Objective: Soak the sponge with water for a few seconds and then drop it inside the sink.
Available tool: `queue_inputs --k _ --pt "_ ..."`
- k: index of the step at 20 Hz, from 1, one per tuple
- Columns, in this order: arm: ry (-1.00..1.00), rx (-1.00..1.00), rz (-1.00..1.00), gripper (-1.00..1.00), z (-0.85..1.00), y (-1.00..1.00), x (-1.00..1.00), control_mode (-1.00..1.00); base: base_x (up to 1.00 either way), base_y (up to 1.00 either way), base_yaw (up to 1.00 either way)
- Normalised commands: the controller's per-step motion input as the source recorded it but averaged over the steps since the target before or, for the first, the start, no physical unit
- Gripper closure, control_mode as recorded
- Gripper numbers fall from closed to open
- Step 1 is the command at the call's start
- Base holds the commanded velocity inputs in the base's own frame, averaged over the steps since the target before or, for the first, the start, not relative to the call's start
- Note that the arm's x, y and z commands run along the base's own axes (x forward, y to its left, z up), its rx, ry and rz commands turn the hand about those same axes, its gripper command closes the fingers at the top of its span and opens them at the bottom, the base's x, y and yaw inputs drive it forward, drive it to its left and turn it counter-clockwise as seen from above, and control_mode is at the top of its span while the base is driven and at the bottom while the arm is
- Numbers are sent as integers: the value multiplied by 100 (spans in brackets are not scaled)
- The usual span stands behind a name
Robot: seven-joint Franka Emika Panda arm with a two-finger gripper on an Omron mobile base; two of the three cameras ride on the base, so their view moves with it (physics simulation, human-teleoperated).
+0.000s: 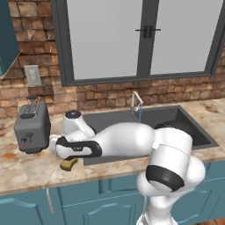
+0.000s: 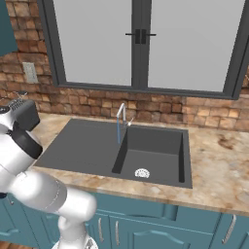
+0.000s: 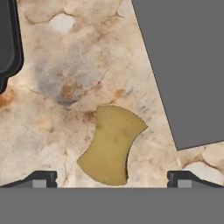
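The window is the largest thing, 2 frosted panes in a dark frame above a red brick wall. No brand, label or writing can be read anywhere in these views.

Below it, the speckled stone surface runs over teal cabinets. Set into it is the sink, a wide dark grey basin with a flat left part and a deeper right well holding a small white round drain. At its back edge stands a slim silver curved faucet, and the water falls from its spout as a thin straight pale-blue stream onto the dark basin.

The white arm lies stretched leftward over the front of the sink in the left base view. Left of it, a grey boxy toaster sits on the surface, with a pale outlet plate on the wall above.

The sponge is the smallest thing: a mustard-yellow block lying on the surface just left of the sink's front corner, near the toaster but apart from it. In the hand view the sponge lies flat on the stone, beside the sink's edge and not touching it.

The gripper hovers right over the sponge, its 2 fingers spread wide apart, 1 on either side and neither touching it.
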Motion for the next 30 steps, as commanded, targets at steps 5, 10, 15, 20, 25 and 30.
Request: queue_inputs --k 5,10,15,20,25,30 --pt "0 0 -1 -100 -19 1 11 -100 0 0 0" --pt "0 0 -2 -100 -19 0 10 -100 0 0 0" --pt "0 0 -3 -100 -13 7 1 -100 0 0 0" --pt "0 0 -3 -100 -11 10 0 -100 0 0 0" --pt "0 0 -3 -100 -12 7 2 -100 0 0 0" --pt "0 0 -3 -100 -13 0 6 -100 0 0 0"
